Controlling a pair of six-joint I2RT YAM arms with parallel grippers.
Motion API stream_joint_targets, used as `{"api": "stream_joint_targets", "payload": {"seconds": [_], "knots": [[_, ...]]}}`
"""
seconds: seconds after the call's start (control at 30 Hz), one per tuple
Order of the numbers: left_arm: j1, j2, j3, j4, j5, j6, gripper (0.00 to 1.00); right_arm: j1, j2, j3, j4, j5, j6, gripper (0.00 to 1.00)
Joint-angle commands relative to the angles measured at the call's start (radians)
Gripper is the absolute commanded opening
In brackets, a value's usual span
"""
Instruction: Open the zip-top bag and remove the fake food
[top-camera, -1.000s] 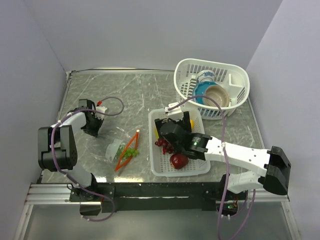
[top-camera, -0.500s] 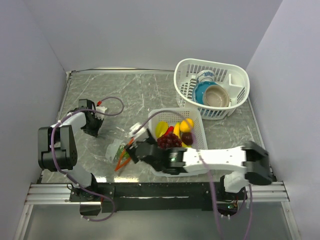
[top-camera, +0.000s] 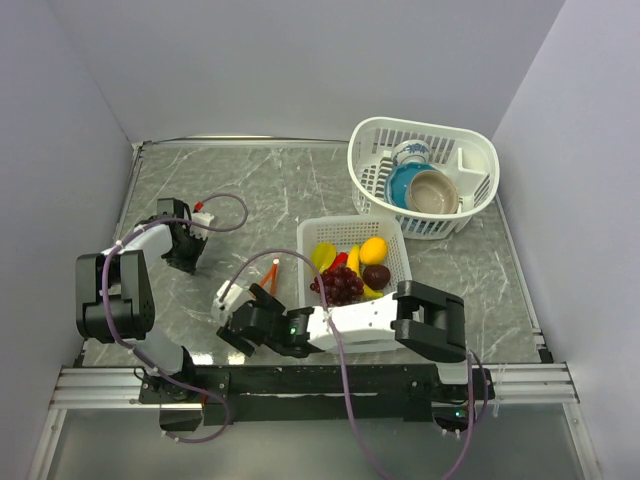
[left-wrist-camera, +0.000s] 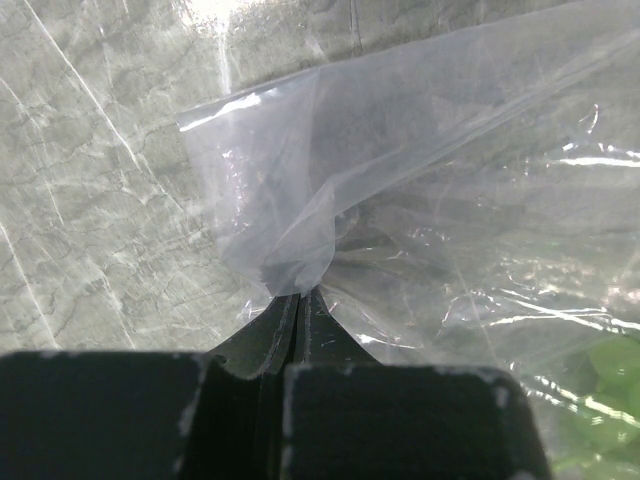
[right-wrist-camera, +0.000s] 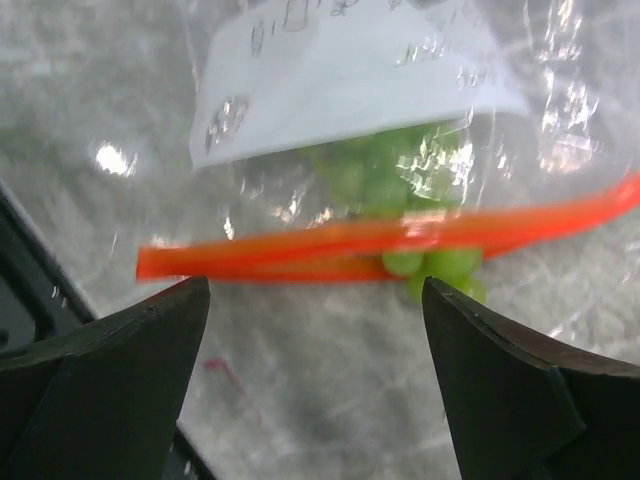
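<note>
Two grips differ, we see: left pincer (left-wrist-camera: 298, 298) is clamped on a clear corner of the zip-top bag (left-wrist-camera: 450, 190) lying on the worktop (top-camera: 250, 180) — right pincer (right-wrist-camera: 315, 290) stands wide apart just over its orange zipper strip (right-wrist-camera: 300, 250), green grapes (right-wrist-camera: 385, 175) behind it.

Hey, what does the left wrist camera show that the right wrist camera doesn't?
Only the left wrist view shows the left gripper pinched shut on a fold of the zip-top bag. Only the right wrist view shows the orange zipper strip, a white label and the open right gripper facing them. Both show clear bag plastic, the green fake food and the marbled table.
</note>
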Motion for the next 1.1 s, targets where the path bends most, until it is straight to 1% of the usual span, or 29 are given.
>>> {"api": "stream_joint_targets", "payload": {"seconds": [0.0,0.27,0.47,0.57,0.87,1.0,1.03,1.07], "knots": [[0.01,0.049,-0.038,-0.067,-0.028,0.028,0.01,-0.071,0.04,0.051,0.066,-0.008,-0.024,0.95],[0.008,0.06,-0.03,-0.069,-0.026,0.03,0.01,-0.145,0.091,0.09,0.095,-0.105,-0.022,0.94],[0.01,0.066,-0.031,-0.062,-0.031,0.03,0.01,-0.147,0.135,0.136,0.08,-0.18,-0.024,0.92],[0.01,0.066,-0.038,-0.058,-0.034,0.031,0.01,-0.145,0.158,0.153,0.072,-0.209,0.012,0.89],[0.01,0.04,-0.03,-0.075,-0.023,0.031,0.01,-0.139,0.169,0.124,0.07,-0.212,0.047,0.82],[0.008,0.031,-0.027,-0.081,-0.02,0.031,0.01,-0.14,0.155,0.119,0.069,-0.195,0.044,0.71],[0.01,0.028,-0.028,-0.081,-0.022,0.033,0.01,-0.139,0.152,0.119,0.066,-0.188,0.044,0.62],[0.01,0.023,-0.03,-0.082,-0.02,0.034,0.01,-0.14,0.14,0.122,0.06,-0.183,0.044,0.57]]}}
